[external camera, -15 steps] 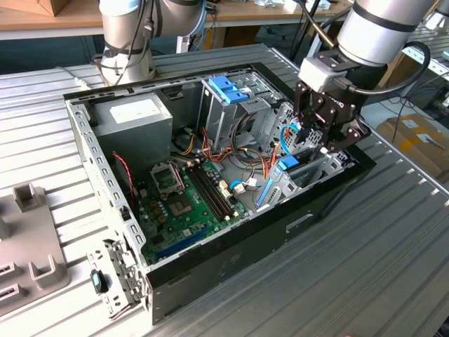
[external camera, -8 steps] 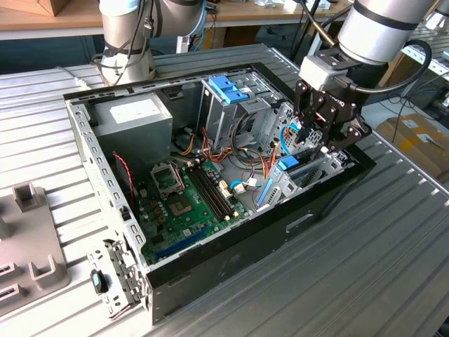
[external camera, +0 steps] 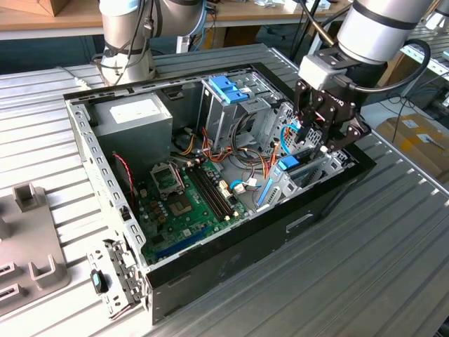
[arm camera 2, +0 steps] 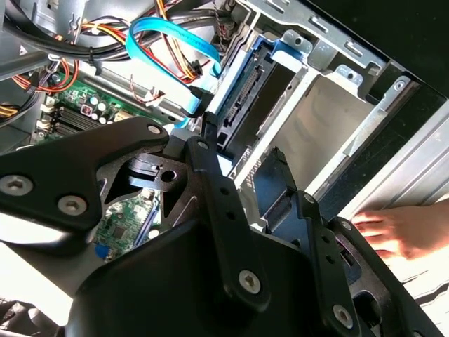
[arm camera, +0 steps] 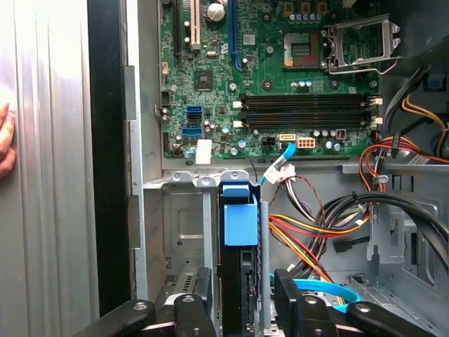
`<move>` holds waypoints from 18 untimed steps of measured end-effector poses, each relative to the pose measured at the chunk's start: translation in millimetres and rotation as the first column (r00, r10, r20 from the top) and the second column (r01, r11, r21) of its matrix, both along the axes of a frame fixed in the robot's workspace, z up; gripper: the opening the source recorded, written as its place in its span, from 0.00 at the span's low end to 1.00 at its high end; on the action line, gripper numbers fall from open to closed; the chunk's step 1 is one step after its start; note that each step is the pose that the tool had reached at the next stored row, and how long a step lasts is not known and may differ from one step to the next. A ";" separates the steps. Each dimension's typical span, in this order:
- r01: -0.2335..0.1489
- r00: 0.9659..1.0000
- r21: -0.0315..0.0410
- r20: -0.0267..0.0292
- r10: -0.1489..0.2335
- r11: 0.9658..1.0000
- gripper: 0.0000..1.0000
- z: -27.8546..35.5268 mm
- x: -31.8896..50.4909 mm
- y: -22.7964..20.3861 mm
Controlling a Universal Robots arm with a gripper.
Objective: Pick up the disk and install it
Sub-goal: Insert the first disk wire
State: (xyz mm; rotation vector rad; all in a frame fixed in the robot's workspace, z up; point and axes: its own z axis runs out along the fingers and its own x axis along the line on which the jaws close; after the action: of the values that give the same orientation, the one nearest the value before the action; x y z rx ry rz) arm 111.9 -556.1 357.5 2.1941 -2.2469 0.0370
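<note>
The disk (arm camera: 240, 217) stands on edge in a narrow metal bay at the front corner of the open computer case (external camera: 210, 274). Its light-blue carrier end points toward the motherboard. In the exterior view the disk (external camera: 289, 164) sits low in the case at that view's right, directly under my gripper (external camera: 317, 149). In the first wrist view my gripper (arm camera: 242, 309) straddles the disk's near end, its black fingers (arm camera: 193, 309) open with a gap on both sides. The second wrist view shows the disk's blue rail and connector edge (arm camera 2: 245, 98) running into the bay beyond one finger (arm camera 2: 214, 189).
A green motherboard (external camera: 186, 200), a grey power supply (external camera: 133, 116) and a tall drive cage with a blue latch (external camera: 228, 90) crowd the case. Loose cables (arm camera: 309, 239) lie beside the bay. A person's hand (arm camera 2: 393, 232) rests outside the case wall. Grey fixtures (external camera: 31, 232) sit on the table.
</note>
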 end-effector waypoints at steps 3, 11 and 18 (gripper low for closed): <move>0.000 1.000 0.000 0.000 0.000 1.000 0.48 0.0 0.0 0.5; 0.000 1.000 0.000 0.000 0.000 1.000 0.48 0.1 0.0 2.7; 0.000 1.000 0.000 0.000 0.000 1.000 0.48 11.8 0.7 2.7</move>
State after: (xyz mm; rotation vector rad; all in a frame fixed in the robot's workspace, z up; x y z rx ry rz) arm 112.6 -553.4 369.3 2.1939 -2.2469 0.0370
